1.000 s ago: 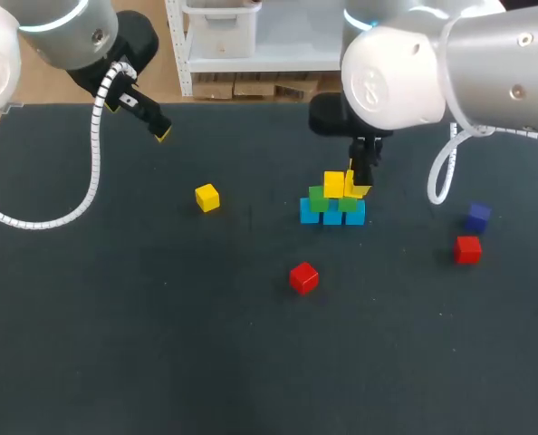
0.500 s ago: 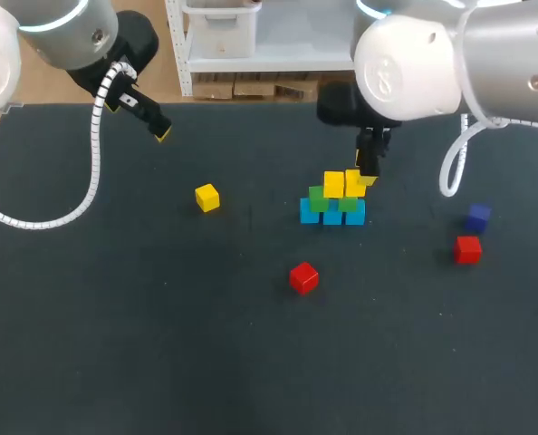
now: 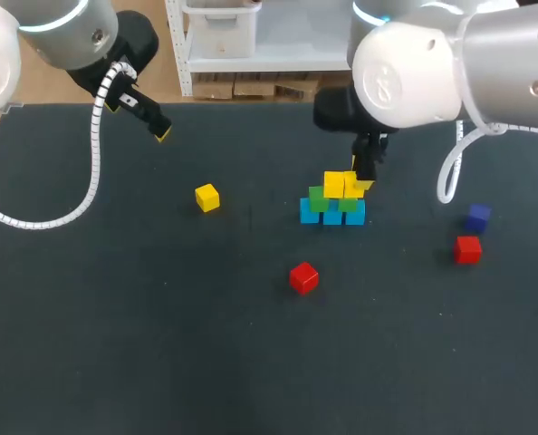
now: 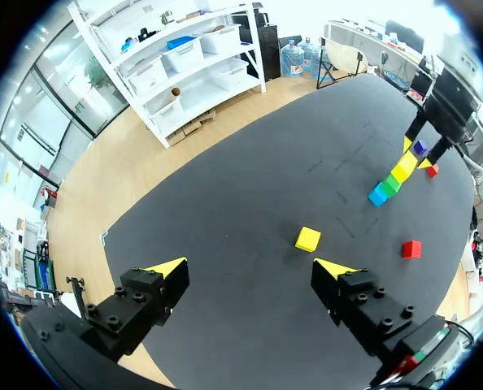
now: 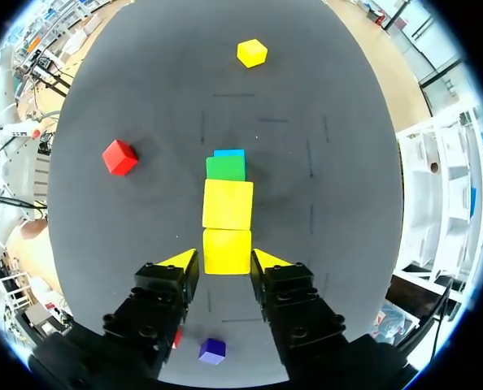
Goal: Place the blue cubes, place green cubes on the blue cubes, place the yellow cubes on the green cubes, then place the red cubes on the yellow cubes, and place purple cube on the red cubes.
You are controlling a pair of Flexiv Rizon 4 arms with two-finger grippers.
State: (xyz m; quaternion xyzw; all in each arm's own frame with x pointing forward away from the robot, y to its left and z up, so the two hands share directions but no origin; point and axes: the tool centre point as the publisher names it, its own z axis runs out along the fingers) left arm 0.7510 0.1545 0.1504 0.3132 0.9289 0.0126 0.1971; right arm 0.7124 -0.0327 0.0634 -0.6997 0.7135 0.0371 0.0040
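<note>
A dark matte table (image 3: 160, 353) lies under even light

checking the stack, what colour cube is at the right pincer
A yellow cube, clearest in the right wrist view.

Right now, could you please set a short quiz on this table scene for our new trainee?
1. True or false: the left claw is shut on something.
2. How many small red cubes lie loose on the dark table? A) one B) two C) three
3. Fill in: the bottom layer of the cube stack at the right claw is made of ____ cubes.
Key: 1. False; it is open and empty. 2. B. 3. Blue: the small blue cubes.
</note>
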